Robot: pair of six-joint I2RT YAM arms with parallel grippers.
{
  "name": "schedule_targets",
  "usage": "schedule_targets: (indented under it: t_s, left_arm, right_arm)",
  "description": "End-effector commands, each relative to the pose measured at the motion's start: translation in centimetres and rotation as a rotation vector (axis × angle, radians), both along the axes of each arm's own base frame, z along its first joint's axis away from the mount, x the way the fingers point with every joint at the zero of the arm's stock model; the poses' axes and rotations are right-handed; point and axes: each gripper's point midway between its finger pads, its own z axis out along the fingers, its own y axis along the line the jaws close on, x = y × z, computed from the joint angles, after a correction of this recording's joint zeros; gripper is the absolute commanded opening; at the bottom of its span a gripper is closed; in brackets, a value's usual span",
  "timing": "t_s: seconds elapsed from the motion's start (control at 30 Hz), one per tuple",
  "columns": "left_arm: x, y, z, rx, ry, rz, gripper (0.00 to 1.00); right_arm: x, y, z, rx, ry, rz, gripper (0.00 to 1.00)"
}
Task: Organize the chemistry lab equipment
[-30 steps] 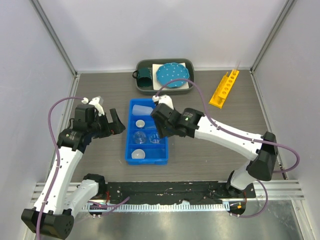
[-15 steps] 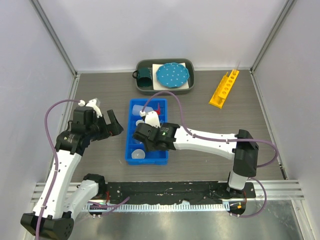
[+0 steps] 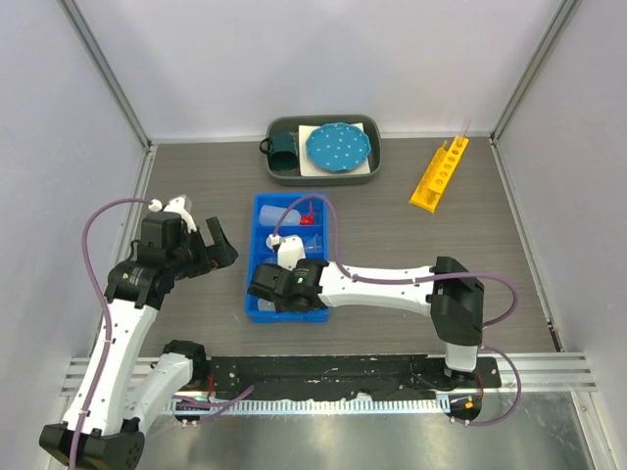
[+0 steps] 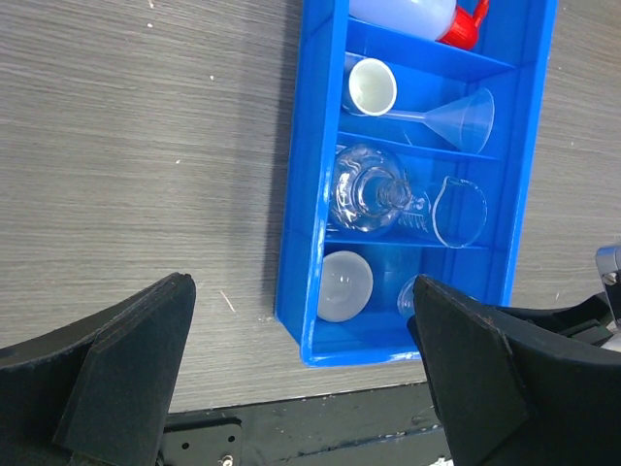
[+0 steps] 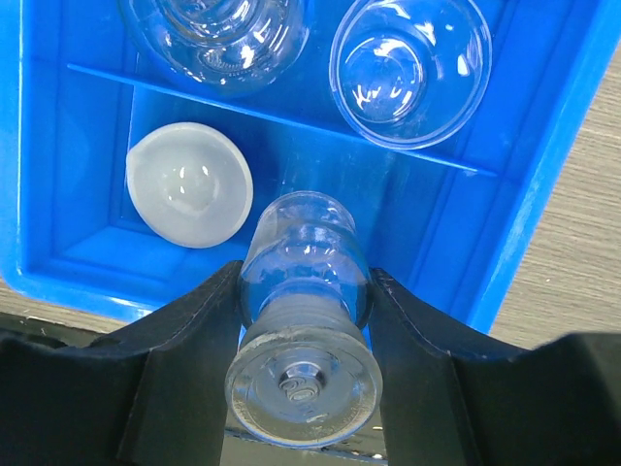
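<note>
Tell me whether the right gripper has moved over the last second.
Yes. The right gripper, shut on the small clear flask, has moved along the blue tray toward its near end.

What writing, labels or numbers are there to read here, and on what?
No text can be read in any view.
On the squeeze bottle: plain white, no label visible.
On the beaker: any markings are too faint to read.
On the flask in the right gripper: clear glass, no print visible.
On the blue tray: unmarked.
</note>
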Motion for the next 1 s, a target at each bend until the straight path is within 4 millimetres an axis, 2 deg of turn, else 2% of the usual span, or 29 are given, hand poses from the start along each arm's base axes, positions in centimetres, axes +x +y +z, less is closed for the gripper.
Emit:
schedule_targets:
  t_s: [0.0,0.27,0.53,0.7,0.93,0.97]
  left_arm:
    - [0.3,0.6,2.1,0.004,-0.074,0.044,1.0]
    - [-0.2,0.7,2.3,-0.004,-0.093,0.041,1.0]
    - [-0.5,0.9,2.5,0.002,-0.11,0.047,1.0]
    - [-0.5,0.9,2.5,0.005,-0.106,0.044,1.0]
    - [-0.5,0.9,2.2,0.011,-0.1,0.039,1.0]
    - [-0.5,0.9,2.0,0.012,-0.097,0.041,1.0]
  right_arm:
    - [0.3,0.0,1.3,0.051,-0.048,-0.082,0.33]
    - [-0.1,-1.8,-0.9,0.01,-0.049,-0.151,0.33]
    - [-0.1,-2.0,-2.7,-0.032,-0.047,-0.153,0.35]
    - [0.0,-2.1,-4.3,-0.042,-0.033,-0.152,0.47]
    - [0.5,-2.3,-4.8,-0.039,-0.024,-0.153,0.55]
    - [0.5,-2.3,-4.7,-0.039,-0.024,-0.153,0.6]
